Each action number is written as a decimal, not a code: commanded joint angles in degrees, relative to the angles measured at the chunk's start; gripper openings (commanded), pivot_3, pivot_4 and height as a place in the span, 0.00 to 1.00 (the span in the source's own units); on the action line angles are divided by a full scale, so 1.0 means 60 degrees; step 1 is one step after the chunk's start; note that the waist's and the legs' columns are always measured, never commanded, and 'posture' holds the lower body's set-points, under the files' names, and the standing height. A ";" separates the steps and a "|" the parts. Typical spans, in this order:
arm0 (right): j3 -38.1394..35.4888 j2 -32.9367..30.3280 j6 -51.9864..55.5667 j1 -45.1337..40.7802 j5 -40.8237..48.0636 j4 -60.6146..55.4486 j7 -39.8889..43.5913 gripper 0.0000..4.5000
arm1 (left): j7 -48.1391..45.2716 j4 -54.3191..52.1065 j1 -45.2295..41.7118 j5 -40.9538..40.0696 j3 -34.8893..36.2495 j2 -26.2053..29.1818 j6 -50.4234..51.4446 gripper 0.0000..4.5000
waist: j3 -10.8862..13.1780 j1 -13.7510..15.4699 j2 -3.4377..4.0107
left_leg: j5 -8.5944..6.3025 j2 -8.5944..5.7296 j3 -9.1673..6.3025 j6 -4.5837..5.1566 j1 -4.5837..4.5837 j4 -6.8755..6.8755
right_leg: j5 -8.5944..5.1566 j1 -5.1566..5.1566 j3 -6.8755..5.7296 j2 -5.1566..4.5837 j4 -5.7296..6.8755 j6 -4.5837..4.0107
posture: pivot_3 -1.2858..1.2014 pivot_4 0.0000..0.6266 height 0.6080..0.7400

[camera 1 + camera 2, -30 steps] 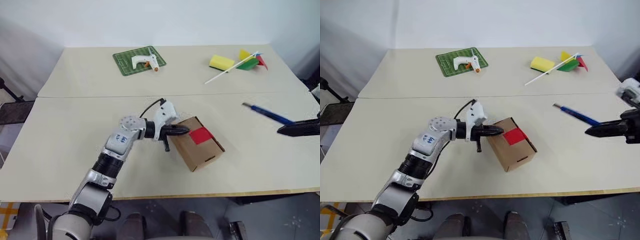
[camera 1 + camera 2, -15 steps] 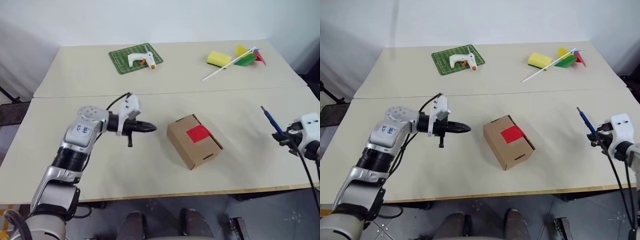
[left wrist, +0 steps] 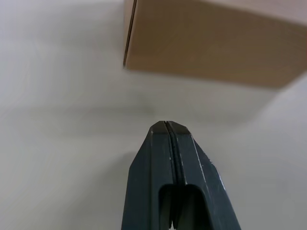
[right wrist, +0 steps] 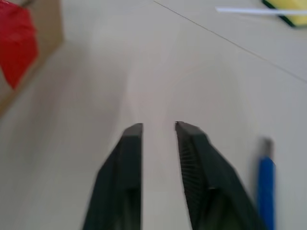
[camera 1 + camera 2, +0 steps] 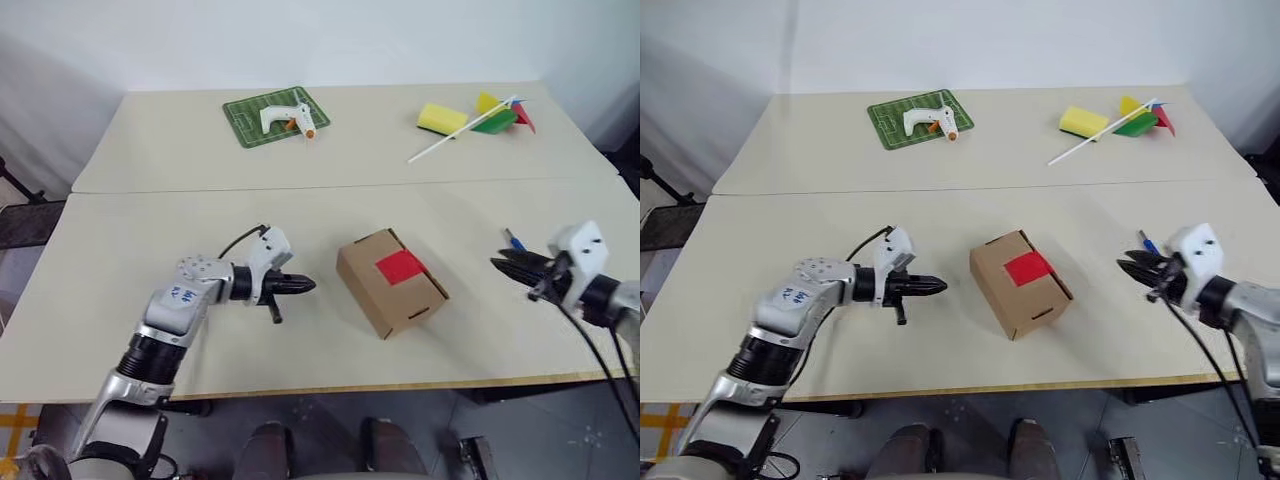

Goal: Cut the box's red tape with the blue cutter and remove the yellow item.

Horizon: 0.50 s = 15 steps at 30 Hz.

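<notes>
Your left gripper (image 5: pixel 305 286) pressed together left of the box (image 5: pixel 391 284); right gripper (image 4: pixel 158 128) slightly spread, blue cutter (image 4: pixel 265 184) beside it; glue gun (image 5: pixel 285 120), sponge (image 5: pixel 441 120), pinwheel (image 5: pixel 497 113) far behind the box.

Box (image 5: pixel 390 283) mid table (image 5: pixel 150 160); L claw (image 5: pixel 303 286) left of it, cutter (image 5: pixel 513 240) far right

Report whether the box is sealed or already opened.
Not opened yet. The box sits with its top flaps closed flat, and the red tape seems already cut along the seam. What is inside cannot be told.
</notes>
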 commanded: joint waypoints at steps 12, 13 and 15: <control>0.1923 0.1706 0.1415 -0.0320 -0.0751 -0.2160 -0.0872 0.01 | 0.1055 -0.0258 -0.0265 0.0072 -0.0442 -0.0885 0.0157 0.00 | 0.0000 0.0007 0.0000 | 0.0002 -0.0003 -0.0003 -0.0001 -0.0005 -0.0002 | 0.0000 -0.0005 -0.0002 -0.0001 0.0006 0.0000 | 0.52 0.24 1.00; 0.2081 0.1748 0.1704 -0.0213 -0.0615 -0.2606 -0.0804 0.01 | 0.0937 -0.0334 -0.0218 0.0067 -0.0447 -0.0702 0.0176 0.00 | 0.0000 0.0006 0.0000 | 0.0002 -0.0003 -0.0003 -0.0001 -0.0005 -0.0002 | 0.0000 -0.0005 -0.0002 -0.0001 0.0006 -0.0001 | 0.52 0.24 1.00; 0.2324 0.1903 0.2346 -0.0045 -0.0404 -0.3323 -0.0869 0.01 | 0.0688 -0.0545 -0.0109 -0.0030 -0.0424 -0.0361 0.0287 0.00 | 0.0000 -0.0004 0.0000 | 0.0002 -0.0002 -0.0003 -0.0001 -0.0005 -0.0004 | 0.0000 -0.0005 -0.0003 -0.0001 0.0006 -0.0001 | 0.52 0.24 1.00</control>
